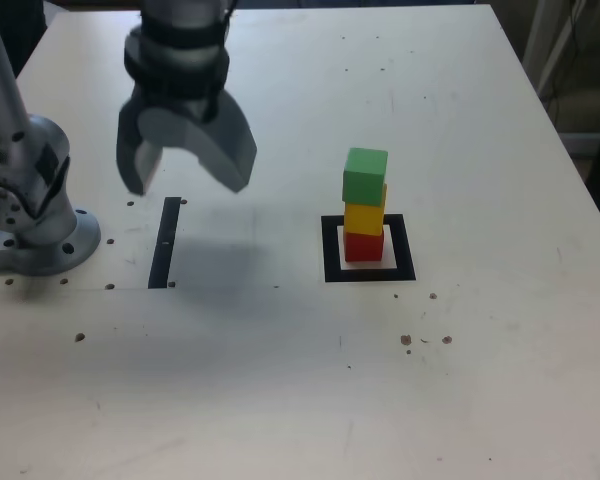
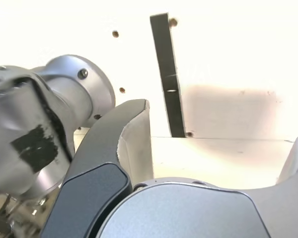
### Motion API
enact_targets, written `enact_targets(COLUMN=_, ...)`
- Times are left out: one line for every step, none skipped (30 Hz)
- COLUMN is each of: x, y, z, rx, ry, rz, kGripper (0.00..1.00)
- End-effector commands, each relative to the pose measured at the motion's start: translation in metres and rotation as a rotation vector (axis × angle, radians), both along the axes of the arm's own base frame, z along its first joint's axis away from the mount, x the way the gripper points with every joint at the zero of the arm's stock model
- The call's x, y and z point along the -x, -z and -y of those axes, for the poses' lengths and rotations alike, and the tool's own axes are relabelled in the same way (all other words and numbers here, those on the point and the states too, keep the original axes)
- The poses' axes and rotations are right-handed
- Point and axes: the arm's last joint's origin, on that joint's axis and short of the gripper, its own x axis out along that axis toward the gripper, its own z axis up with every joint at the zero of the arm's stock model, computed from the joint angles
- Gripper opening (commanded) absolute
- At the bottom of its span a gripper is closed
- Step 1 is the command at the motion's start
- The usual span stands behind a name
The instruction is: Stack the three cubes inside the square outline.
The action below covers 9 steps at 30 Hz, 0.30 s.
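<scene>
Already the three cubes stand as one tower inside the square outline (image 1: 329, 250): the red cube (image 1: 364, 246) sits at the bottom on the pale centre of the frame, the yellow cube (image 1: 364, 217) rests on it, and the green cube (image 1: 365, 176) tops the stack, set slightly askew and toward the exterior view's left of the yellow one. Well apart from the tower, toward the exterior view's left, the gripper (image 1: 187, 176) hangs above the table (image 1: 480, 380) with its jaws spread wide and nothing between them. Below it lies a thin black strip (image 1: 165, 242), and the arm's round base (image 1: 40, 235) stands at the exterior view's left edge. The wrist view looks past one dark curved finger (image 2: 120, 148) down at the same strip (image 2: 168, 74) and the base (image 2: 74, 94), with the gripper's shadow on the pale tabletop; no cube appears there.
</scene>
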Motion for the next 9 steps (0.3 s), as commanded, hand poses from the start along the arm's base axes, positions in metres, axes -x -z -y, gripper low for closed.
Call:
enact_targets(x=-0.006, y=0.011, z=0.000, rx=0.010, ry=-0.007, rz=0.017, kGripper=0.99)
enact_targets(x=-0.006, y=0.016, z=0.000, rx=0.012, ry=-0.011, rz=0.007, kGripper=0.99)
enact_targets(x=-0.007, y=0.020, z=-0.001, rx=0.013, ry=-0.016, rz=-0.004, kGripper=0.99)
enact_targets(x=-0.007, y=0.023, z=-0.002, rx=0.013, ry=-0.018, rz=-0.012, kGripper=0.99)
enact_targets(x=-0.007, y=0.025, z=-0.003, rx=0.014, ry=-0.023, rz=-0.023, kGripper=0.99)
enact_targets(x=-0.006, y=0.028, z=-0.004, rx=0.016, ry=-0.031, rz=-0.035, kGripper=0.99)
enact_targets(x=-0.005, y=0.029, z=-0.005, rx=0.019, ry=-0.036, rz=-0.041, kGripper=0.99)
enact_targets(x=-0.004, y=0.031, z=-0.006, rx=0.023, ry=-0.040, rz=-0.046, kGripper=0.99)
enact_targets(x=-0.003, y=0.032, z=-0.007, rx=0.027, ry=-0.044, rz=-0.051, kGripper=0.99)
